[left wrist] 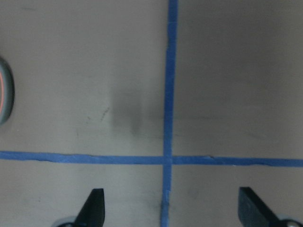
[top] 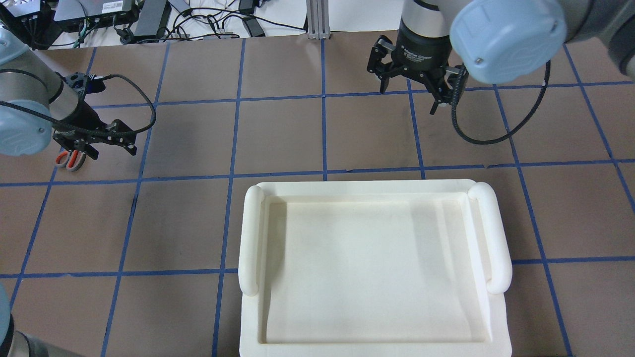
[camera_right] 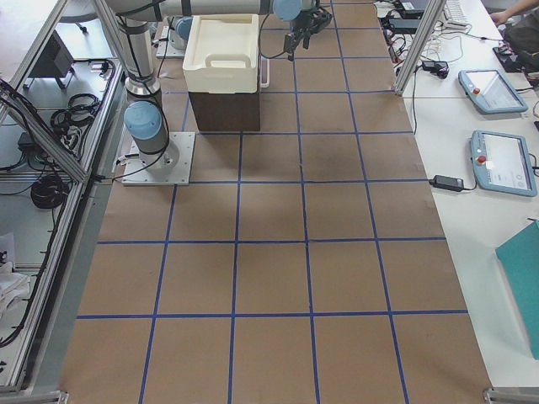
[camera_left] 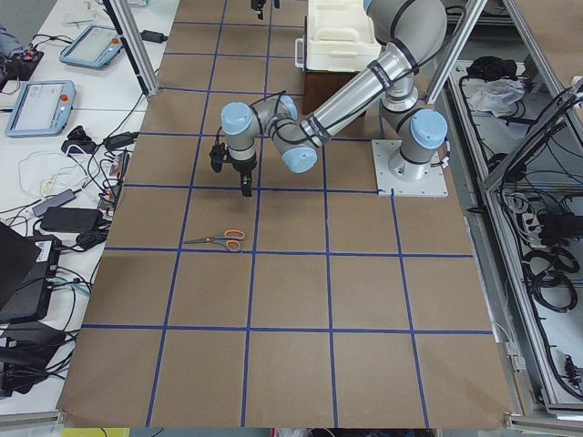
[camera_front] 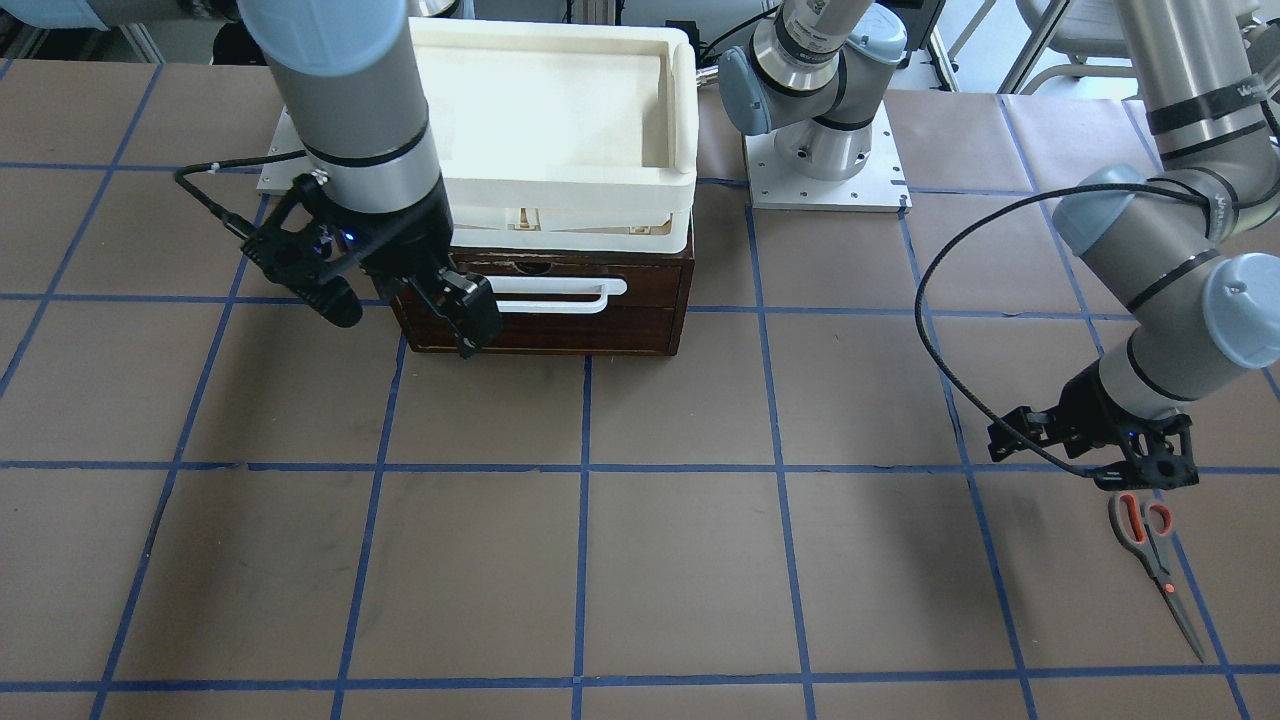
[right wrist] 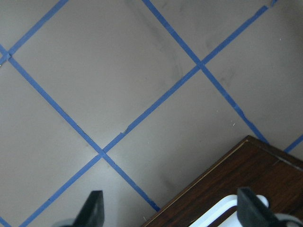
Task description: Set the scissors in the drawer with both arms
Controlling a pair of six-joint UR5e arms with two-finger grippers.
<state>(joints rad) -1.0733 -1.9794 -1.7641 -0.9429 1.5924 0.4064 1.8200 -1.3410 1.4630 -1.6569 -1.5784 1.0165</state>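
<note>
The scissors [camera_front: 1152,555] lie flat on the brown table at the robot's far left, orange loops toward the robot; they also show in the overhead view [top: 69,159] and the exterior left view [camera_left: 219,240]. My left gripper [camera_front: 1150,475] hangs open well above the table beside the handles, off the scissors; in the left wrist view [left wrist: 173,210] only a handle edge [left wrist: 4,92] shows at the left. The dark brown drawer [camera_front: 620,325] with its white bar handle [camera_front: 560,295] is shut. My right gripper [camera_front: 405,310] is open and empty at the drawer's handle end [right wrist: 232,205].
A white foam tray [top: 250,238] sits on top of the drawer cabinet. The left arm's base plate [camera_front: 825,165] stands beside the cabinet. Blue tape lines grid the brown table. A black cable loops from each wrist.
</note>
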